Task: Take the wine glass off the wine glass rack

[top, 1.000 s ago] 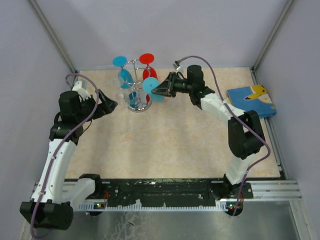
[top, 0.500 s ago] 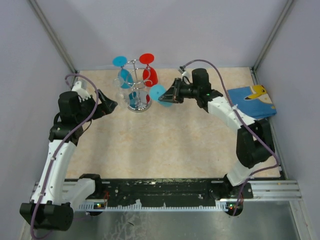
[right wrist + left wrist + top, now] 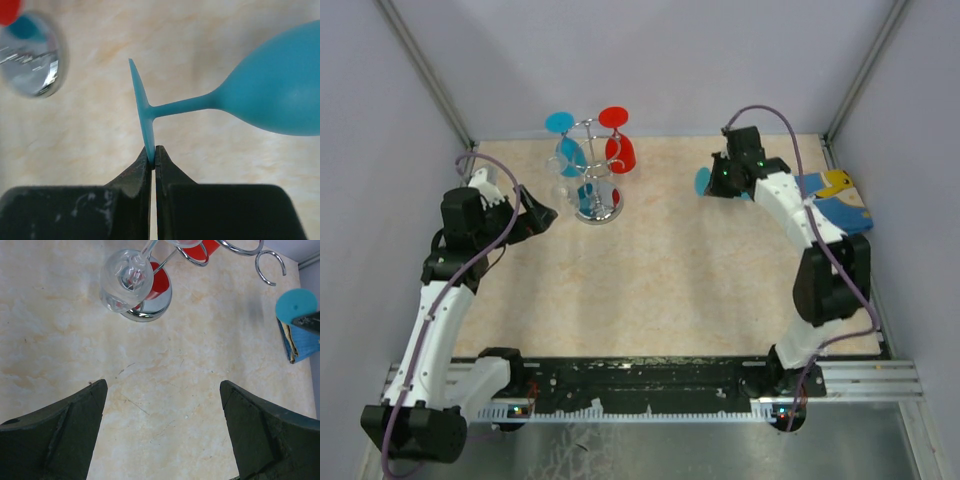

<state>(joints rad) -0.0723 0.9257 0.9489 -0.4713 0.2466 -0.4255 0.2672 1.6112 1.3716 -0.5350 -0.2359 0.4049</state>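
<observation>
The wine glass rack (image 3: 592, 190), a silver wire stand with a chrome base, stands at the back left of the table. A blue, a red (image 3: 619, 152) and a clear glass (image 3: 560, 187) hang on it. My right gripper (image 3: 712, 183) is shut on the foot of a blue wine glass (image 3: 702, 181) and holds it off the rack, well to the rack's right. In the right wrist view the gripper (image 3: 152, 152) pinches the foot's rim and the glass (image 3: 280, 95) lies sideways above the table. My left gripper (image 3: 542, 212) is open and empty, left of the rack; its wrist view (image 3: 162, 385) shows bare table between the fingers.
A folded blue and yellow cloth (image 3: 830, 200) lies at the right edge, close behind the right gripper. Grey walls and metal posts close in the back and sides. The rack's base (image 3: 150, 295) and the clear glass (image 3: 126, 280) show ahead of the left gripper.
My right gripper has drawn the blue wine glass away from the rack and carried it to the right. The left arm has barely moved.
</observation>
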